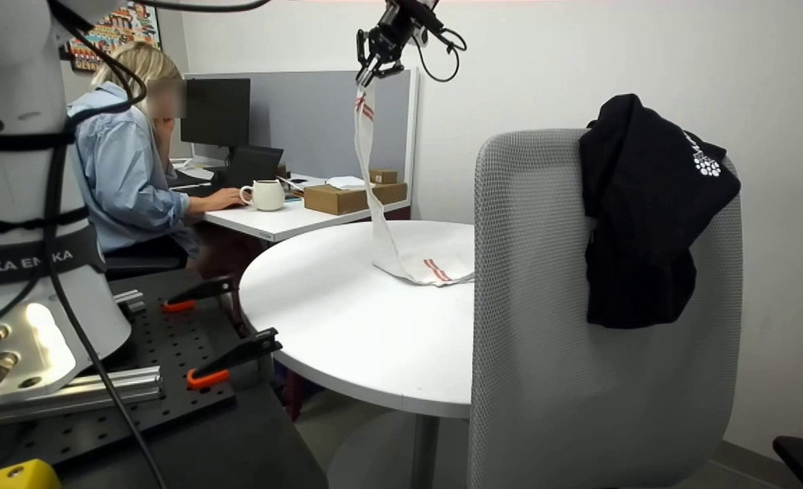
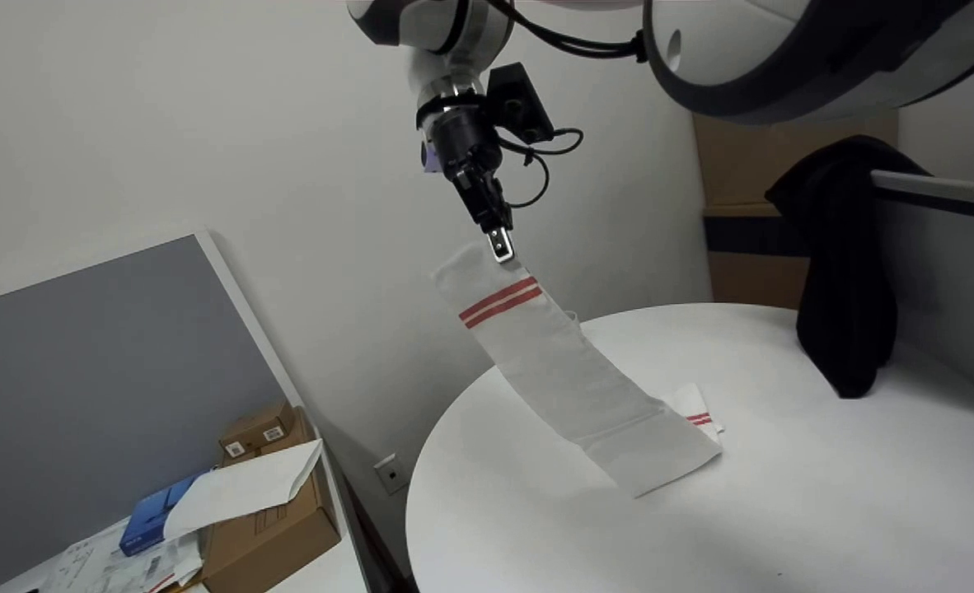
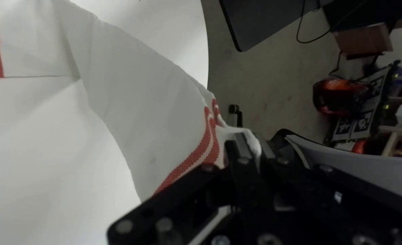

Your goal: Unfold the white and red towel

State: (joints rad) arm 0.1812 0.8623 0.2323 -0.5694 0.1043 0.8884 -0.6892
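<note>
the red-striped white towel (image 2: 569, 383) is hung, clamped by the robotiq gripper (image 2: 501, 249), its lower part bent within the round table's rim (image 1: 374, 397).

In both exterior views we see the towel (image 2: 565, 371) hanging from the gripper (image 2: 501, 247), its lower part resting on the table (image 2: 495, 494). In an exterior view we have the chair (image 1: 537, 326) before the table's right part, and the garment (image 1: 646, 217) hangs over the chair's back. To the table's left stands the robot's base (image 1: 92, 312), with two clamps (image 1: 238, 353) just right of it. Behind the table, toward the left, we find the desk (image 1: 265, 221): the mug (image 1: 268, 195) sits on it left of the boxes (image 1: 337, 200), and a person (image 1: 126, 163) sits at it, left of the monitor (image 1: 215, 112). The partition (image 1: 327, 129) stands behind the desk.
</note>
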